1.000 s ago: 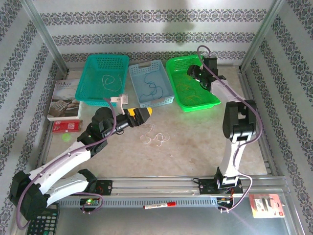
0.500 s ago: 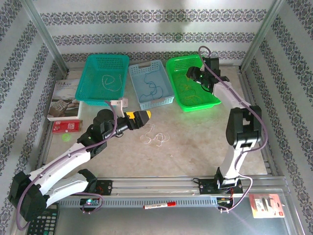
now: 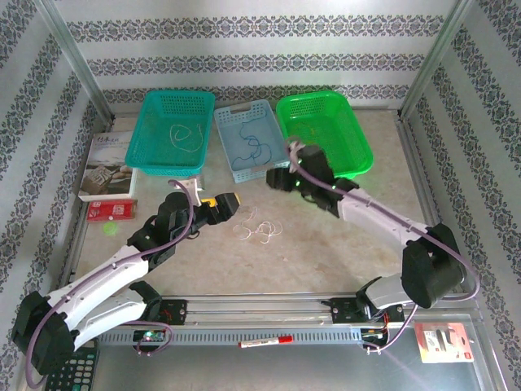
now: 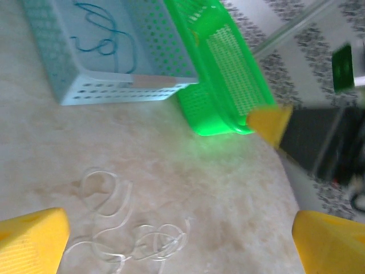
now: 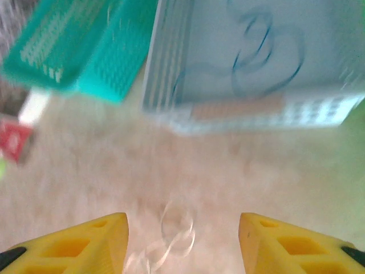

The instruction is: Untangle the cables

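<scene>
We find the whitish cables (image 3: 259, 229) lying in loose, overlapping loops on the table (image 3: 326, 252), in front of the blue basket (image 3: 259, 169). The left gripper (image 3: 230, 200) sits just beside them, its fingers (image 4: 34, 237) spread wide and empty. The right gripper (image 3: 275, 174) is near them on the basket side, fingers apart and holding nothing. Risk noted: both arms point toward one small bunch and could collide. A pinch might also take several thin strands at once and tighten the tangle.

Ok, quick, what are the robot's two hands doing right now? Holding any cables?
Left hand: open, holding nothing.
Right hand: open, holding nothing.
</scene>
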Robot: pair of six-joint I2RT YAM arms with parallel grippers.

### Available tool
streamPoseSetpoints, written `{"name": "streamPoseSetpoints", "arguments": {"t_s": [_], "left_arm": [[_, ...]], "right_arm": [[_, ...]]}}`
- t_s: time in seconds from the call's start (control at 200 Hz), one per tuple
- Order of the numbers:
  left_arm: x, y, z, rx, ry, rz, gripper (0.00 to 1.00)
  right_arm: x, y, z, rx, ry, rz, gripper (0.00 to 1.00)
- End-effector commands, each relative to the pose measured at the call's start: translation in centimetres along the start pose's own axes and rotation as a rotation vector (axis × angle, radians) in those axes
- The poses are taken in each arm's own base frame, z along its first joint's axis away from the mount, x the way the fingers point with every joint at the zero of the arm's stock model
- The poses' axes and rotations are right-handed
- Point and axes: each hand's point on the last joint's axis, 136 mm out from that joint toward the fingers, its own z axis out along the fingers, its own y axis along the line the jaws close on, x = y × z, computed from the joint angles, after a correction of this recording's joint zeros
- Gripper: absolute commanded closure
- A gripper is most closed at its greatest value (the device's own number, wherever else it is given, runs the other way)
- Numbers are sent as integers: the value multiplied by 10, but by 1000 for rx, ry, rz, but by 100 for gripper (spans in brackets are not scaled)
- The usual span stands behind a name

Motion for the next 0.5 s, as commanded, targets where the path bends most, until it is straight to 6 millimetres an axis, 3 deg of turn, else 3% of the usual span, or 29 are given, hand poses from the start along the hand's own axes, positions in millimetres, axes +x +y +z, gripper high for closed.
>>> {"name": "streamPoseSetpoints", "arguments": {"t_s": [0.0,0.12,0.235,0.495], "left_arm": [[-1,31,-5,-170,4,52,0],[10,39,1,-213,84,114,0],[21,41,12,-235,177,181,0],[32,40,30,-222,248,183,0]], "right_arm": [[42,-10,0,90,58,-52,46],[79,-30,-7,148,88,-18,45],[100,-50,-9,183,102,17,46],[117,-59,7,176,161,13,50]]}}
